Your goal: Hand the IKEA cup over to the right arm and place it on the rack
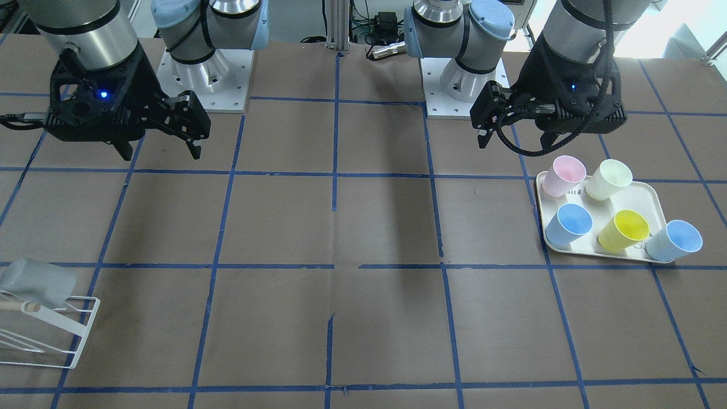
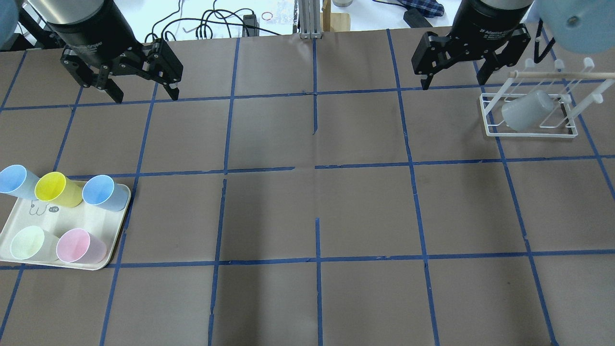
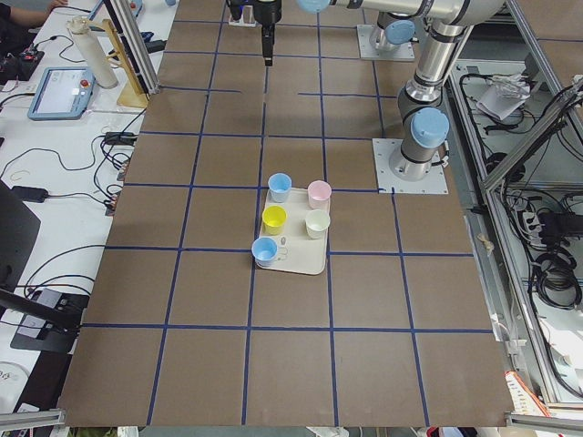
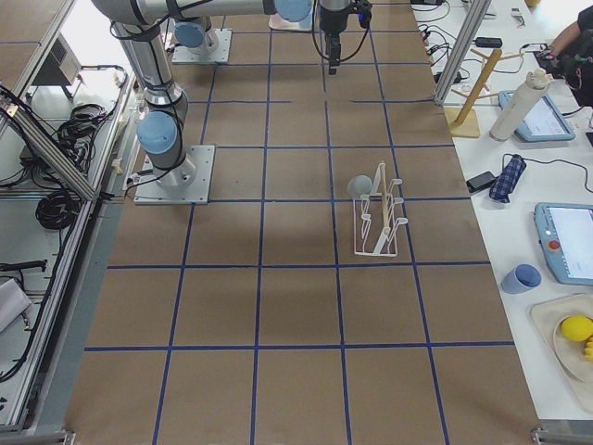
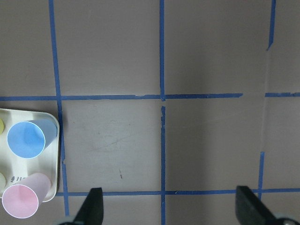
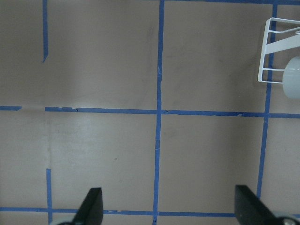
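Brown paper desk [image 2: 307,206] with a blue tape grid. The small pale grey plastic IKEA cup [image 2: 527,111] sits in the low white wire rack [image 2: 531,135] under its wooden rod. It is tilted against the prongs, long axis leaning, not upright.

The black two-finger right hand [image 2: 452,82] is spread wide and empty, high above the desk and well clear of the rack. The cup lies outboard of it, toward the robot's right.

The left hand [image 2: 146,97] is also spread and empty, well apart on the opposite side of the desk near the cream tray [image 2: 36,218] of coloured tumblers.

Judgement: handover and placement look done. The right arm is the nearer one if the cup needs a re-seat.
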Controlling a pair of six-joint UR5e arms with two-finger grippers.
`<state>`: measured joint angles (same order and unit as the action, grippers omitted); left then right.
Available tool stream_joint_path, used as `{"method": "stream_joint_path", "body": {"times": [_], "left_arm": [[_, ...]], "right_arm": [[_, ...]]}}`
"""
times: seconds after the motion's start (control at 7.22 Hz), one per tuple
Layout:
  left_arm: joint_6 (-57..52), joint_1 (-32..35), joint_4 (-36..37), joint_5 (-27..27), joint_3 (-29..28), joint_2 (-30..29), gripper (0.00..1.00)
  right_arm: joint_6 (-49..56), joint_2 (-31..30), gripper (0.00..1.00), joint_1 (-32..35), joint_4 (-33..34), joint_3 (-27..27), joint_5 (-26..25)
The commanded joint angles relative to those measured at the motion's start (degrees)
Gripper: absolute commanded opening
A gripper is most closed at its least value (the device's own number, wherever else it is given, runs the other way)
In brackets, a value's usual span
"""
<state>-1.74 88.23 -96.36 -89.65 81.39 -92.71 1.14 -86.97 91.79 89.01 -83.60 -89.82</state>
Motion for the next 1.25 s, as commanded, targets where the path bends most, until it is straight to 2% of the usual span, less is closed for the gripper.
{"method": "stream_joint_path", "body": {"times": [0.0, 1.11], "left_arm": [[-0.02, 0.01, 0.04, 0.00, 0.18, 0.08, 1.00], [0.16, 0.28, 0.30, 0.26, 0.70, 0.86, 1.00]], "right_arm": [[-0.01, -1.62, 1.00, 1.19, -0.42, -0.60, 0.09], [0.18, -1.00, 1.00, 1.19, -0.33, -0.51, 0.09]]}}
